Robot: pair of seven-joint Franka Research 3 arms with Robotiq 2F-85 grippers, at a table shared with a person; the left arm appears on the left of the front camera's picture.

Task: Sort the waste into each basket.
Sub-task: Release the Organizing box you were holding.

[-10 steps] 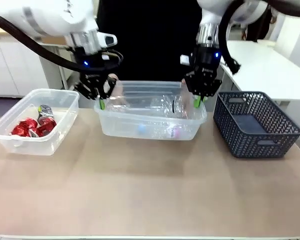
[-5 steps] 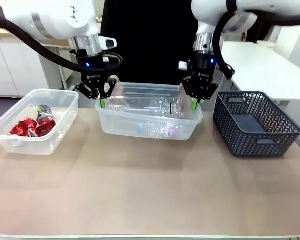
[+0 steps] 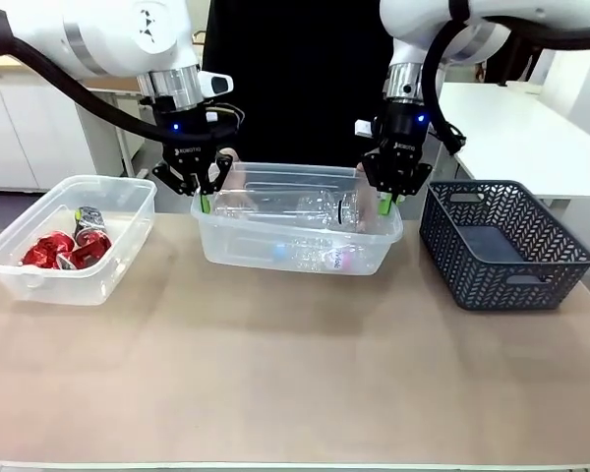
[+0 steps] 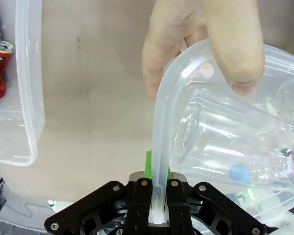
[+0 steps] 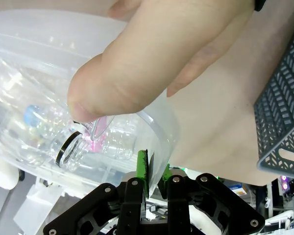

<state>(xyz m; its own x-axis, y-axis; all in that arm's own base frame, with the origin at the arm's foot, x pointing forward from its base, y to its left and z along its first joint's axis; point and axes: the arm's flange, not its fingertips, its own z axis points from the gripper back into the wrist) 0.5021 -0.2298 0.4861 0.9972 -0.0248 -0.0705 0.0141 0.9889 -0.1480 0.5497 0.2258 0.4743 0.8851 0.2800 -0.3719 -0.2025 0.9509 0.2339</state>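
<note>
Tan table (image 3: 275, 374), both pincers, left (image 3: 203, 200) and right (image 3: 385, 202), clamped tight on the bottle tub's rim (image 3: 295, 169).

Both arms reach in from their own sides, tools pointing down.
Left tool (image 3: 203, 197): fingers clamped on the rim of the middle tub (image 3: 295, 258) at its left end. Right tool (image 3: 389, 200): fingers clamped on the rim at the tub's right end. A person's hand (image 4: 206, 44) grips the same rim beside the left tool; another hand (image 5: 157, 63) grips it beside the right tool.
</note>
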